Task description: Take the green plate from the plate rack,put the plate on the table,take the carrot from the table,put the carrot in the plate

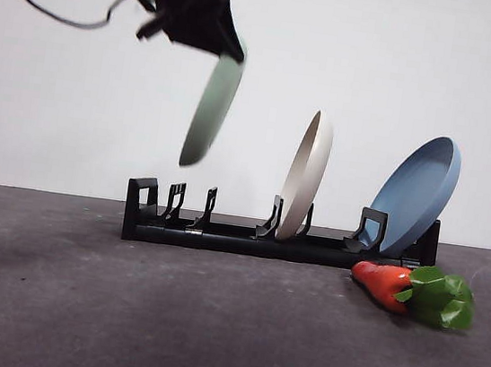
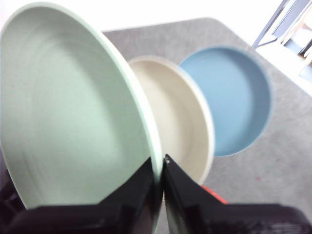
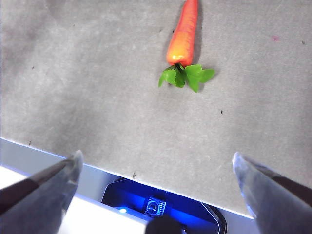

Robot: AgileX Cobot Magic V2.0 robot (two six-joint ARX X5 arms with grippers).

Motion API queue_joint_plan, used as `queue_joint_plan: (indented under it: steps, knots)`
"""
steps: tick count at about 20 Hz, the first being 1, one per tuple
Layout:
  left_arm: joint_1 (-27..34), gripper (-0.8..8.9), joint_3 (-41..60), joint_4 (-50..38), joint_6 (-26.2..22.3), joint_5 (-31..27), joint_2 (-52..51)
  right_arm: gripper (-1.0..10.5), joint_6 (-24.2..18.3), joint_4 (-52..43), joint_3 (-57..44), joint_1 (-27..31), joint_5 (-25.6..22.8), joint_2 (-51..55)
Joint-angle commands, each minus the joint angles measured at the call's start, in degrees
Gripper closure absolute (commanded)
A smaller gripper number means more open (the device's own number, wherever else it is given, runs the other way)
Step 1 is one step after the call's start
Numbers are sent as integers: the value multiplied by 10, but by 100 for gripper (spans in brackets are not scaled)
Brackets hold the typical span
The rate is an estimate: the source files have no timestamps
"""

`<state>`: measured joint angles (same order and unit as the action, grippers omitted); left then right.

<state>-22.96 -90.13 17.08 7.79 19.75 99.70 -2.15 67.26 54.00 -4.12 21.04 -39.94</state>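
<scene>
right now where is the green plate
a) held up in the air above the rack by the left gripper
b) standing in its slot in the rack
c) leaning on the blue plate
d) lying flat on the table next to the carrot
a: the left gripper is shut on the rim of the green plate, which hangs clear above the plate rack, while the beige plate and blue plate stand in the rack.
</scene>
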Motion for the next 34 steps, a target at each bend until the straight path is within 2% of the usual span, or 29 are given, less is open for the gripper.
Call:
queue_joint_plan:
  steps: [1,4,8,11,13,17,23,27,34]
  knots:
    - [-14,822,-2,37,-31,3,-45,226,3,-2,2,-1,0,0]
    - [-45,821,-2,127,-112,-9,-110,226,3,-2,2,-1,0,0]
    - [-145,819,-2,258,-228,-181,-181,227,3,-2,2,-1,0,0]
    - [-230,819,0,328,-247,-278,-183,227,3,-2,2,-1,0,0]
    - [-269,819,25,339,-252,-323,-177,226,3,-2,2,-1,0,0]
    - [-323,819,142,294,-247,-395,-176,227,3,-2,2,-1,1,0]
    - [-359,819,313,144,-274,-412,-142,227,3,-2,2,-1,1,0]
    - [-365,819,332,70,-314,-421,-73,227,4,-2,2,-1,1,-1]
    - [-368,821,332,35,-333,-419,9,227,8,-2,2,-1,1,-2]
